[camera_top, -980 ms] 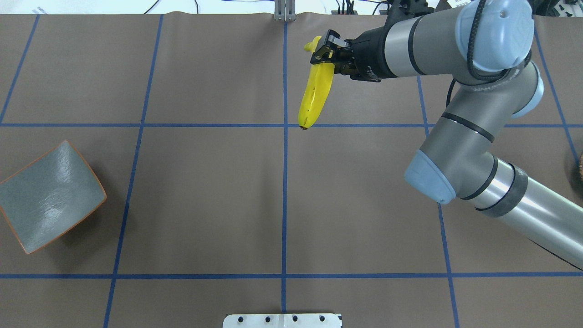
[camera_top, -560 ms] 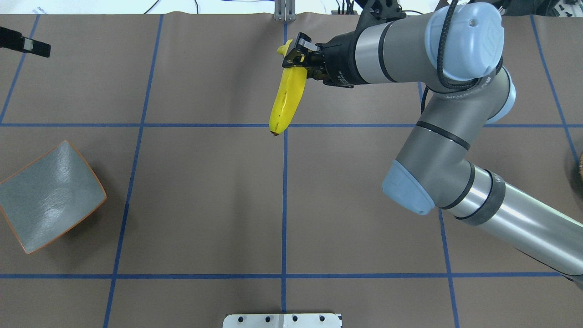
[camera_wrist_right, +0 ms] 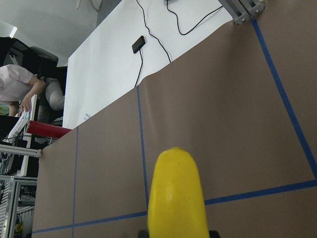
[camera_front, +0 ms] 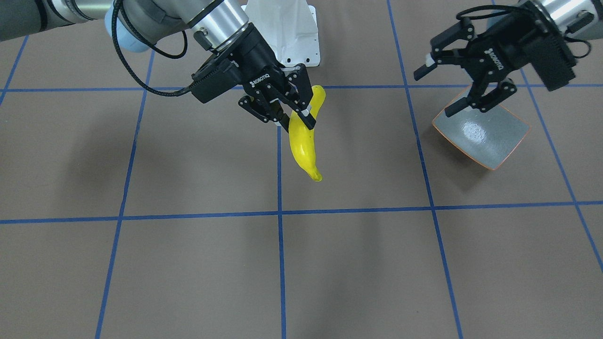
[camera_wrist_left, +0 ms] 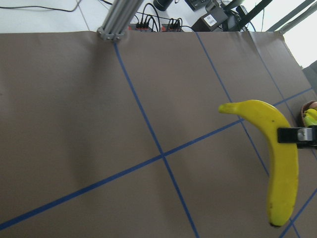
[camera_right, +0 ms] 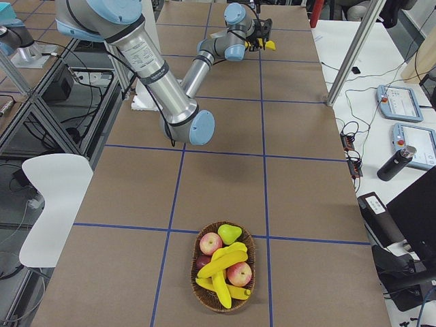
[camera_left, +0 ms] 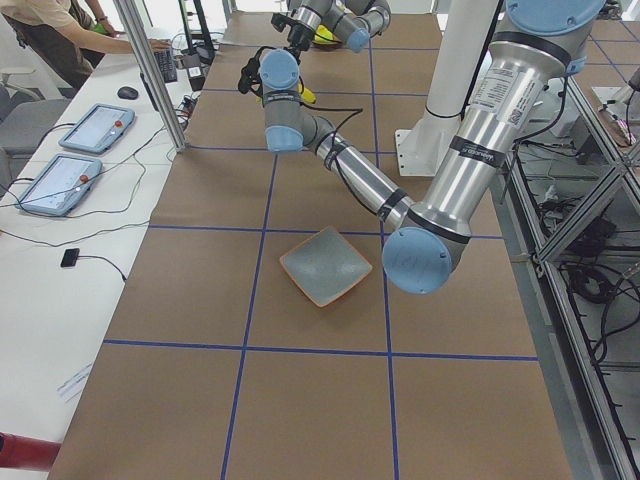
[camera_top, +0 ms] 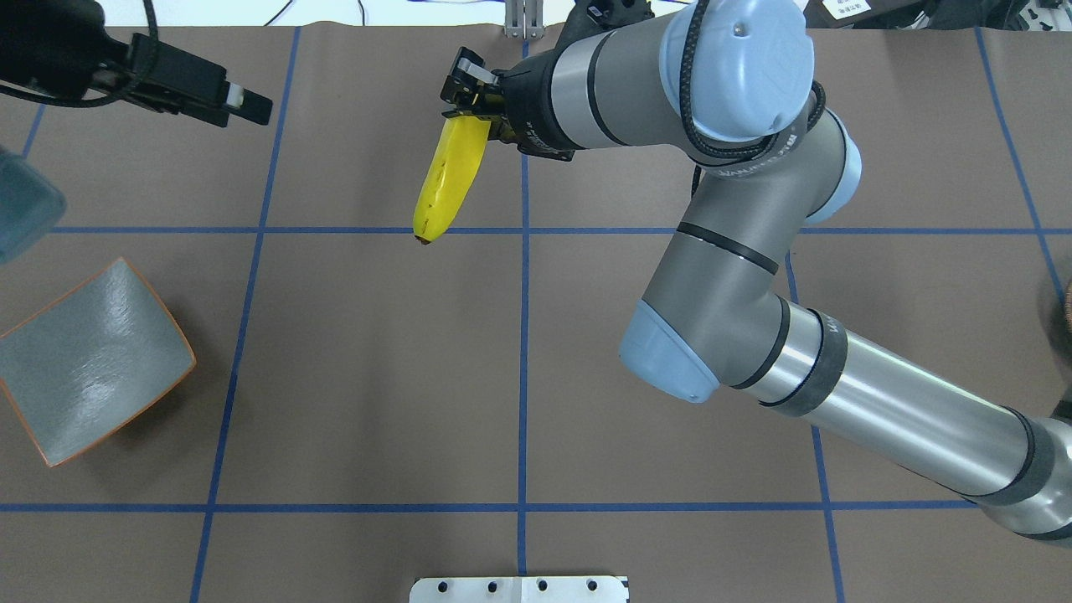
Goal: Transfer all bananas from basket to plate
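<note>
Overhead and front-facing views look down from opposite sides, sharing the banana (camera_top: 450,180) and plate (camera_top: 92,360).

Bare brown table (camera_top: 360,360) lies between the banana (camera_top: 452,172), hanging from the right gripper (camera_front: 297,113) at the far middle, and the plate (camera_top: 84,364) at the near left. The left gripper (camera_front: 435,92), jaws spread, hovers raised at the far left, apart from the plate. The right arm (camera_top: 712,285) spans the table's right half.
</note>
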